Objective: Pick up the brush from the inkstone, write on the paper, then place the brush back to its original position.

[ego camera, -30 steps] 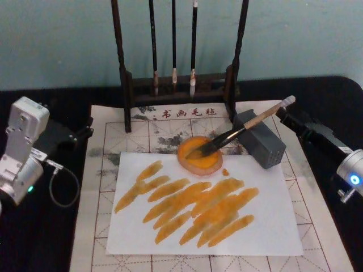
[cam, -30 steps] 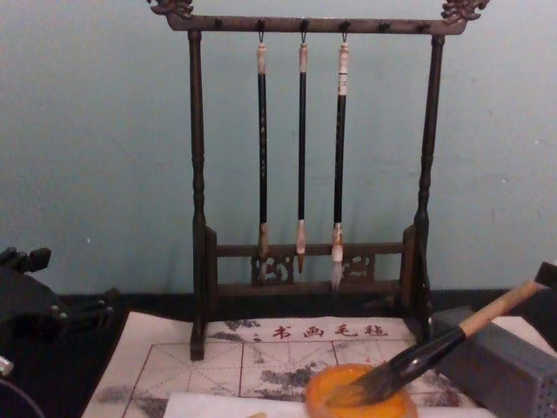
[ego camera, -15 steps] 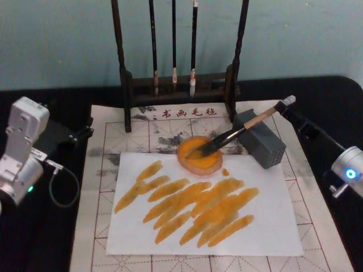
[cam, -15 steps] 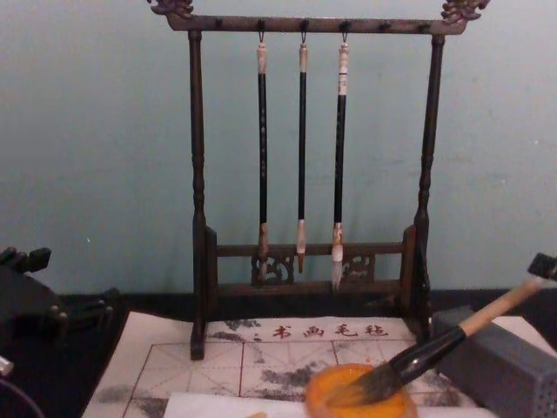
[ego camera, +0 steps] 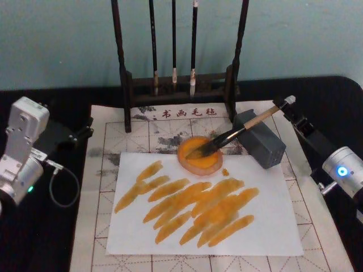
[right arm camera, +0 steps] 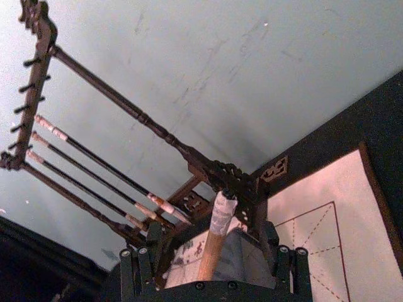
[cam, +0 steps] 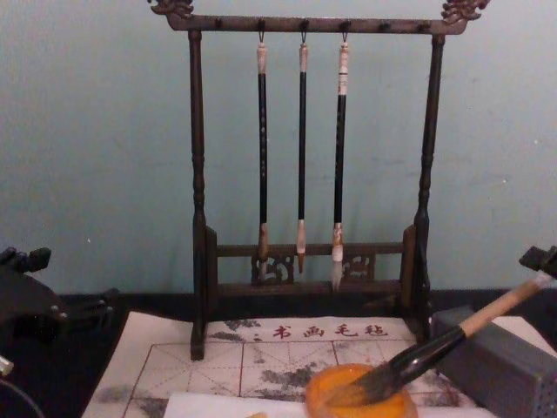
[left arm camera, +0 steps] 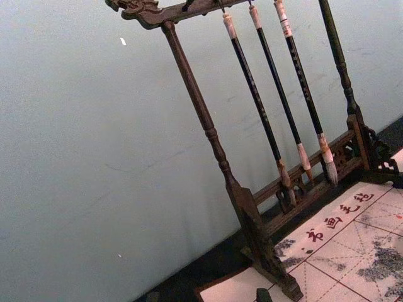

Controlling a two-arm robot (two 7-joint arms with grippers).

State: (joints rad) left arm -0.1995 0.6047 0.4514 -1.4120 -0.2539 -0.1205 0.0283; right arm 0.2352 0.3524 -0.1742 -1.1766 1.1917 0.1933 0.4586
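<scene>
The brush (ego camera: 241, 128) lies slanted, its dark bristles in the round orange inkstone (ego camera: 205, 165) and its tan handle propped on a grey block (ego camera: 265, 146). My right gripper (ego camera: 291, 111) is at the brush's white end cap, open, with the handle end (right arm camera: 217, 229) in the gap between its fingers (right arm camera: 140, 267) and touching neither. In the chest view the brush (cam: 435, 348) reaches up to the right gripper (cam: 540, 259) at the right edge. The white paper (ego camera: 272, 226) in front of the inkstone bears several orange strokes. My left gripper (ego camera: 79, 133) is parked at the far left.
A dark wooden rack (ego camera: 178, 85) with three thin hanging brushes (cam: 301, 157) stands behind the inkstone. A grid-lined mat (ego camera: 102, 175) with red characters lies under everything on the black table. A grey cable (ego camera: 62, 187) loops beside the left arm.
My right arm has shifted a little to the left, toward the brush's end cap. The brush and the left arm have not moved.
</scene>
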